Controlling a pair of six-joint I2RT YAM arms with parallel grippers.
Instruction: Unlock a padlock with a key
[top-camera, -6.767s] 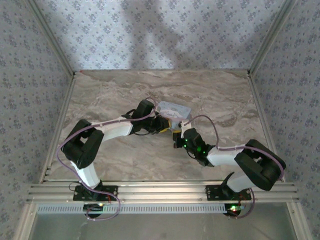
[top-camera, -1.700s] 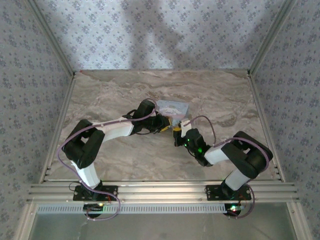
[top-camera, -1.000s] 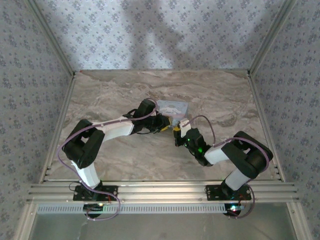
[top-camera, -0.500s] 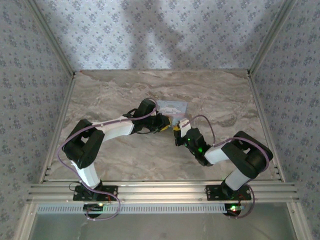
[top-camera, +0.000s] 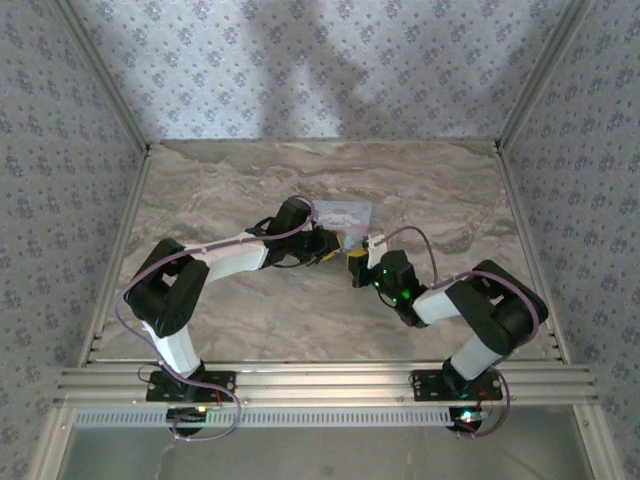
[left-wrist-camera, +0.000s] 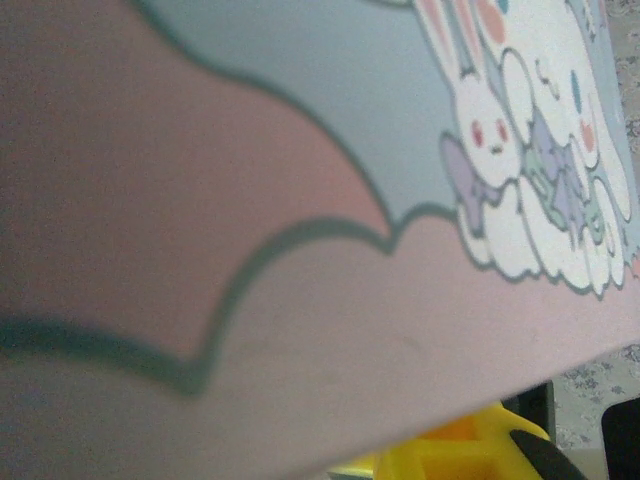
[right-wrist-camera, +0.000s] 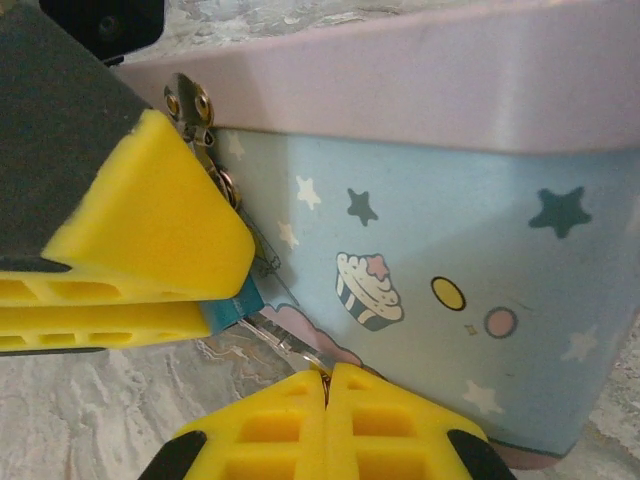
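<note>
A small teal padlock (right-wrist-camera: 228, 303) hangs at the front of a pale blue box (right-wrist-camera: 450, 250) with a pink lid, below its metal hasp (right-wrist-camera: 190, 100). The left gripper (top-camera: 330, 250) is shut on the padlock, whose teal body is squeezed between its yellow fingers (right-wrist-camera: 130, 230). A silver key (right-wrist-camera: 285, 345) runs from the right gripper (right-wrist-camera: 327, 373) up to the padlock's underside. The right gripper's pads are pressed together on the key's head. In the top view the right gripper (top-camera: 356, 268) meets the left gripper beside the box (top-camera: 343, 213).
The box's bunny-printed lid (left-wrist-camera: 300, 200) sits very close to the left wrist camera, above a yellow finger (left-wrist-camera: 470, 455). The marble table (top-camera: 220, 320) is walled by metal frame posts (top-camera: 530, 85) and patterned fabric on three sides.
The right wrist and forearm have swung slightly towards the back while its gripper stays at the padlock with the key. The left arm has held still.
</note>
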